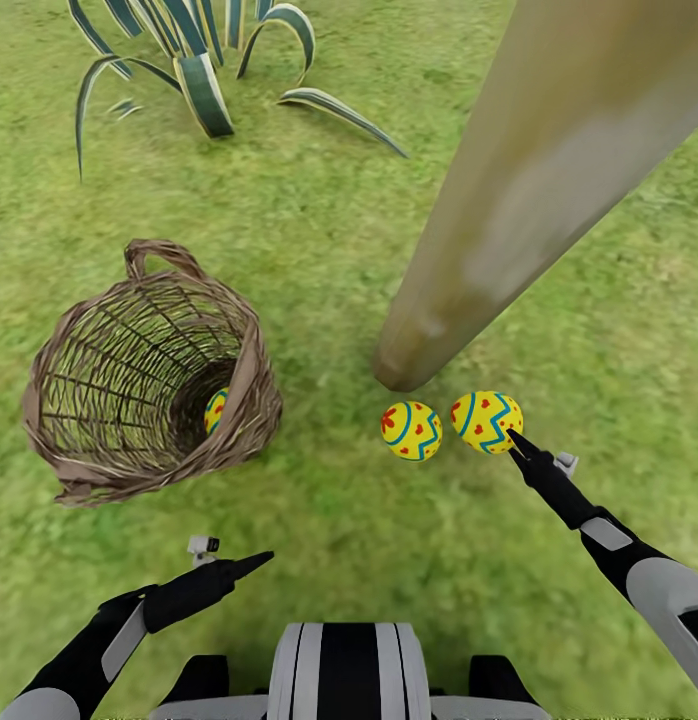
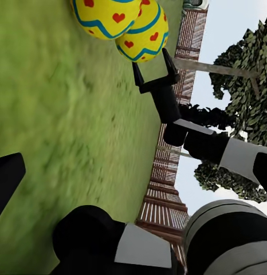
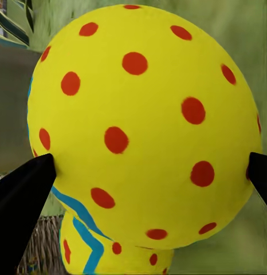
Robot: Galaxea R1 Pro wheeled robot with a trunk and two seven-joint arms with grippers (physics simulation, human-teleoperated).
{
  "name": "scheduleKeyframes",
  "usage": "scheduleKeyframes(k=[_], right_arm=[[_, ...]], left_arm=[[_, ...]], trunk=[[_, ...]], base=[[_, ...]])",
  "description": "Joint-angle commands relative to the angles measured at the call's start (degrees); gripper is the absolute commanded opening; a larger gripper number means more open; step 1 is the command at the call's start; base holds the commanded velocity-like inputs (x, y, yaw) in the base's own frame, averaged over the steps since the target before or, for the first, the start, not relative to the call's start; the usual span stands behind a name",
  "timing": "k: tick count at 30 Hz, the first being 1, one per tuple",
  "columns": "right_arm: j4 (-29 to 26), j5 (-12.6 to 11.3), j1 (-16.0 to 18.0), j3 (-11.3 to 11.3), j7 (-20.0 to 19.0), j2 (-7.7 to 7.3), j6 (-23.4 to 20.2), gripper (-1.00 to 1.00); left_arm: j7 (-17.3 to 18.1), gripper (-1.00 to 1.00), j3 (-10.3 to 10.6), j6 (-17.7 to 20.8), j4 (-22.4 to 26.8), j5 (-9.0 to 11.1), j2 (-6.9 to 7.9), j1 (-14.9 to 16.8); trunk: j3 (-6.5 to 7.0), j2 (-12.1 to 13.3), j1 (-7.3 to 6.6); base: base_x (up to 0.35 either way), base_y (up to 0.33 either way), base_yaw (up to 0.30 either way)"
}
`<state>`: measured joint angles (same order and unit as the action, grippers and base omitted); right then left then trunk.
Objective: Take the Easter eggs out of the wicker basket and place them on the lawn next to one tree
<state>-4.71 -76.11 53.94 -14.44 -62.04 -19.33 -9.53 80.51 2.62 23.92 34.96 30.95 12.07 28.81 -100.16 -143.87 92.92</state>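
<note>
Mottled green lawn with a spiky plant at the far edge; the wicker basket stands upright ahead of the left claw, its mouth facing up, one Easter egg left deep inside. The left claw's state cannot be told; it is the nearer arm for that egg. Further right, one egg rests at the tree base, just beside the right claw, the other touching its tip, fingers spread either side, grip uncertain.
</note>
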Motion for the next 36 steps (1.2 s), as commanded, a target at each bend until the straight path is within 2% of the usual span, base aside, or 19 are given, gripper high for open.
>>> scheduleKeyframes(k=[1,10,14,19,36], right_arm=[[0.02,-0.62,0.02,-0.32,-0.19,-0.01,-0.58,-1.00],[-0.03,-0.62,0.03,-0.32,-0.19,-0.02,-0.58,-1.00],[-0.03,-0.62,0.03,-0.32,-0.19,-0.05,-0.60,-1.00],[-0.02,-0.62,0.06,-0.32,-0.27,-0.09,-0.66,-1.00],[-0.01,-0.62,0.04,-0.32,-0.28,-0.10,-0.66,-1.00]], left_arm=[[0.08,1.00,0.28,0.60,0.01,0.42,0.06,0.02],[0.08,1.00,0.28,0.60,0.01,0.42,0.06,0.02],[0.09,1.00,0.28,0.60,-0.01,0.42,0.06,0.02],[0.10,1.00,0.28,0.60,0.02,0.42,0.06,0.02],[0.17,1.00,0.27,0.60,-0.03,0.42,0.06,0.02]], trunk=[[-0.25,-0.03,0.02],[-2.25,-0.15,0.25],[-2.25,-0.15,0.25],[-3.36,-0.21,0.38],[-3.58,-0.23,0.40]], base=[[0.000,0.000,0.000],[0.000,0.000,0.000],[0.000,0.000,0.000],[0.000,0.000,0.000],[0.089,0.000,0.000]])
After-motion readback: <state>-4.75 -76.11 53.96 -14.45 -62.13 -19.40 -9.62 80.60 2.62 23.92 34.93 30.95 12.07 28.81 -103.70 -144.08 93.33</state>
